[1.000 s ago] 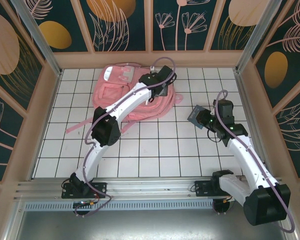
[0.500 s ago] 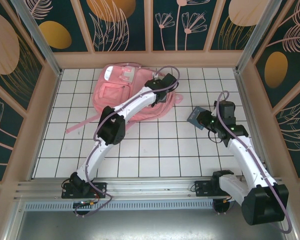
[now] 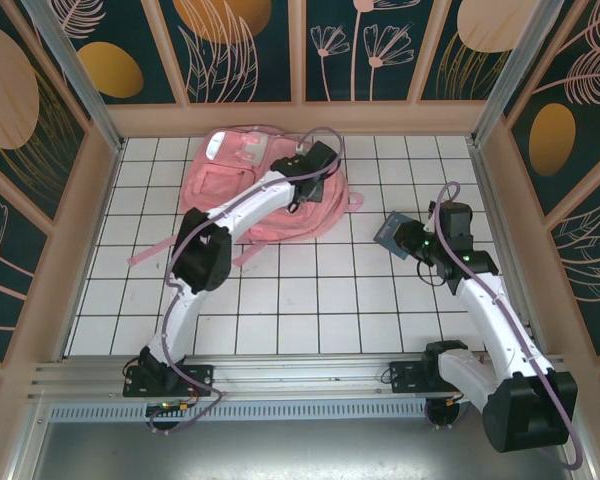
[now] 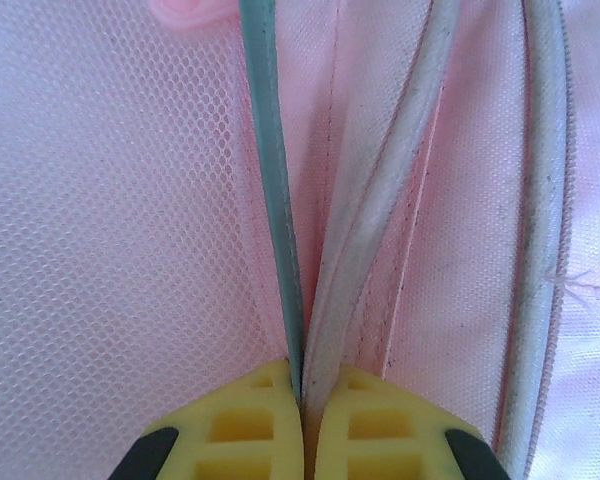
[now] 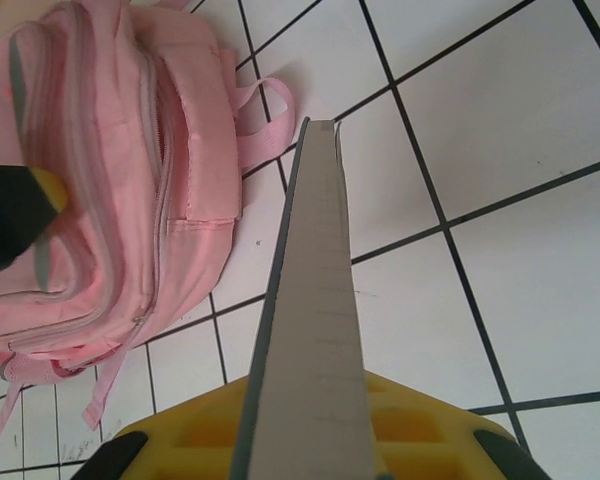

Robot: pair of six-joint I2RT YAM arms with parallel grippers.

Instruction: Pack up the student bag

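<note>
White square tiles with dark grid lines cover the table (image 3: pixel 310 300), which is boxed in by wood-framed wall panels (image 3: pixel 250 50) painted dark teal with pale flowers and orange ovals. Two white robot arms rise from the near edge.

Lying flat at the far side of the table, left of centre, is the student bag (image 3: pixel 230 185), a big soft pink backpack. One pink strap (image 3: pixel 150 250) trails off it toward the near left.

Stretching far across the tiles, the left arm brings the left gripper (image 3: pixel 315 170) down onto the right part of the bag. Seen from its wrist camera, the left gripper (image 4: pixel 302 385) has its yellow fingers (image 4: pixel 250 410) pressed together, pinching a grey-green line of piping (image 4: pixel 275 200) and the fold of pink fabric beside it. Pink mesh of the bag (image 4: pixel 100 200) lies to the left of that seam.

At mid-table on the right, apart from the bag, the right gripper (image 3: pixel 405 240) holds a thin book (image 3: pixel 387 233) with a dark cover, raised above the tiles. From the right wrist camera, the right gripper (image 5: pixel 300 400) clamps the book (image 5: pixel 310 260) edge-on between its yellow fingers, jaws narrow around it. Beyond the book's edge, the bag (image 5: pixel 110 200) lies on the tiles to the left.
</note>
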